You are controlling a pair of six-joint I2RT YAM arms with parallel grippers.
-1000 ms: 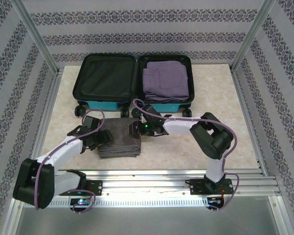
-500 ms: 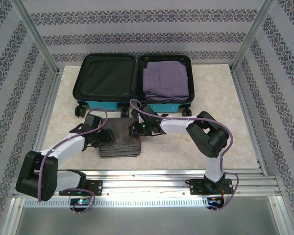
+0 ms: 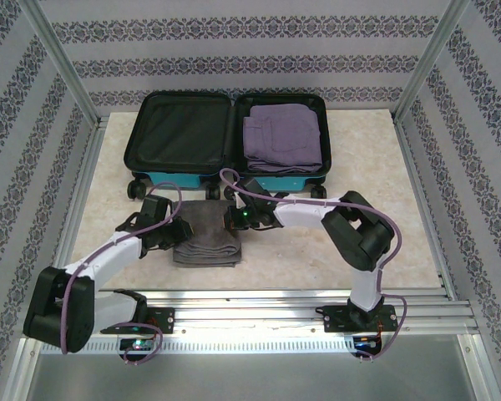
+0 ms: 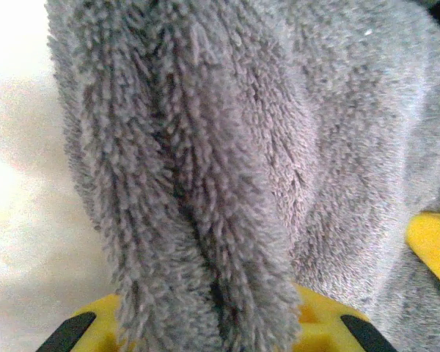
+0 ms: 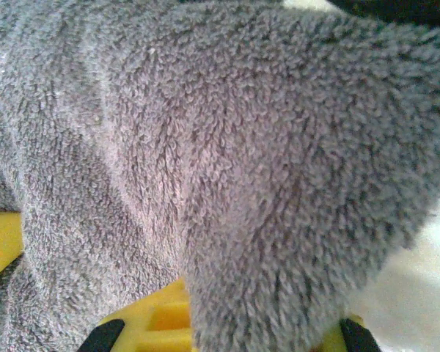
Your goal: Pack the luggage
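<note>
The luggage (image 3: 179,179), a turquoise hard-shell suitcase, lies open at the back of the table. Its left half shows bare black lining and its right half holds folded purple clothes (image 3: 282,138). In front of it lies a folded grey fluffy towel (image 3: 209,241). My left gripper (image 3: 174,234) is shut on the towel's left edge, and my right gripper (image 3: 234,219) is shut on its right edge. In the left wrist view the towel (image 4: 279,147) bunches between the yellow jaws of the gripper (image 4: 220,308). In the right wrist view the towel (image 5: 205,147) does the same in the gripper (image 5: 227,308).
The suitcase's black wheels (image 3: 137,190) face the towel, just behind both grippers. Patterned walls and metal frame posts (image 3: 63,63) enclose the table. A metal rail (image 3: 259,305) runs along the near edge. Bare marble tabletop (image 3: 384,209) lies to the right.
The left gripper has drawn slightly inward and toward the suitcase, and the towel has shifted a little to the right and back with it.
</note>
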